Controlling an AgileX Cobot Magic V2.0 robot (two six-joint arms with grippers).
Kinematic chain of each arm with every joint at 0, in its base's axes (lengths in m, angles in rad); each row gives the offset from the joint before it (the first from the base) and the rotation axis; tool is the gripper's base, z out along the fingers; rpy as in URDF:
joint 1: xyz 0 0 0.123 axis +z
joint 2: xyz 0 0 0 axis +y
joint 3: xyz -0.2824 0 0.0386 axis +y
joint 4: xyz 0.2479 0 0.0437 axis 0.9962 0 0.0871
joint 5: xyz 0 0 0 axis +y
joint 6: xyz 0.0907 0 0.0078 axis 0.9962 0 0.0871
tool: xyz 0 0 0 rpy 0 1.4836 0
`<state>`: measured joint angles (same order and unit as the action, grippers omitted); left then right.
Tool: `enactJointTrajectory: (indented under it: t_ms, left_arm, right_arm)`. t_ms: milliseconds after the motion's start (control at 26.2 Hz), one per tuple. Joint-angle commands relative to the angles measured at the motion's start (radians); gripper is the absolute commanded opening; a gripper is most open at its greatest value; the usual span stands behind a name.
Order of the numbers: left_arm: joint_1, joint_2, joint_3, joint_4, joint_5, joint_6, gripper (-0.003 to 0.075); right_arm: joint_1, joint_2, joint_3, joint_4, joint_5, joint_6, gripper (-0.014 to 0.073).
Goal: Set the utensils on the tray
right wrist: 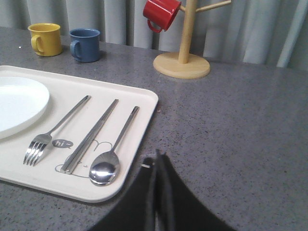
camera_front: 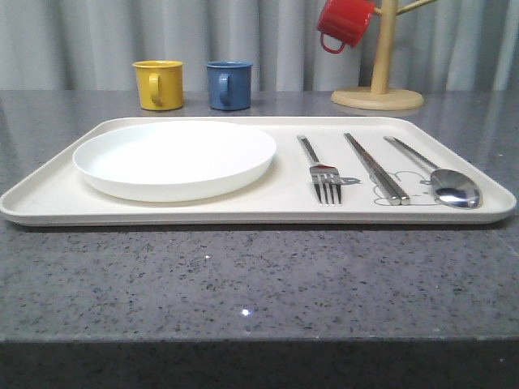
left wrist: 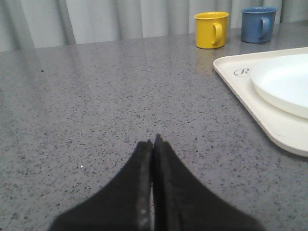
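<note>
Four items already lie on the tray (camera_front: 49, 198): plate (camera_front: 174, 158), fork (camera_front: 323, 174), chopsticks (camera_front: 377, 168), spoon (camera_front: 442, 180). Left tool (left wrist: 153, 143) and right tool (right wrist: 156, 155) sit clenched, empty, over the table (camera_front: 243, 284). Placing looks finished; nothing remains to fetch.

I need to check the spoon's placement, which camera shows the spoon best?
The right wrist view: the spoon lies whole and seen from above, beside the chopsticks on the tray. The front view shows it low and foreshortened.
</note>
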<state>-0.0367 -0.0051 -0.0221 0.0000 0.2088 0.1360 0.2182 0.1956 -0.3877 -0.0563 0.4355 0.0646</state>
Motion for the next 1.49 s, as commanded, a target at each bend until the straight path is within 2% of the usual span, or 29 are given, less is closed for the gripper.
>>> enactJointTrajectory:
  t_ms: [0, 76, 1448]
  left_arm:
    - [0.004, -0.023, 0.030, -0.028, -0.182, -0.013, -0.0018]
    - [0.004, -0.023, 0.022, -0.033, -0.145, -0.013, -0.0018]
    - [0.004, -0.021, 0.027, -0.033, -0.153, -0.013, -0.0018]
  right_arm:
    - [-0.003, 0.009, -0.026, -0.012, -0.082, -0.008, -0.0069]
    - [-0.003, 0.009, -0.026, -0.012, -0.082, -0.008, -0.0069]
    - [-0.003, 0.009, -0.020, -0.036, -0.097, -0.008, -0.0069]
